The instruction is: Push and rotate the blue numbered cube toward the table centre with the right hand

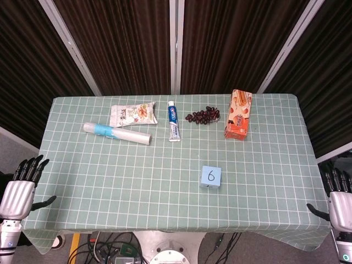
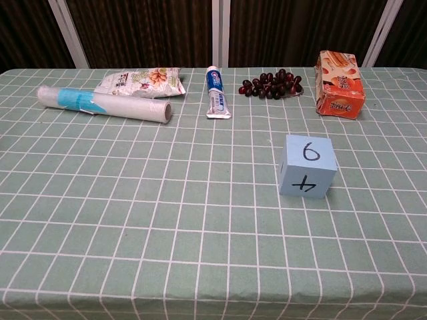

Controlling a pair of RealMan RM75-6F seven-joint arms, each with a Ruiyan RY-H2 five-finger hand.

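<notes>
The blue numbered cube (image 1: 210, 176) (image 2: 307, 165) stands alone on the green checked tablecloth, right of the middle, with a 6 on top and a 4 on its front face. My right hand (image 1: 340, 204) hangs off the table's right front corner, far from the cube, fingers apart and holding nothing. Beyond the left front corner, my left hand (image 1: 18, 188) is also empty with fingers spread. Neither hand shows in the chest view.
Along the far side lie a plastic-wrap roll (image 1: 116, 132), a snack bag (image 1: 132, 113), a toothpaste tube (image 1: 173, 120), a bunch of dark grapes (image 1: 203, 115) and an orange biscuit box (image 1: 238, 114). The table (image 1: 110, 181) edge runs well in front of the cube.
</notes>
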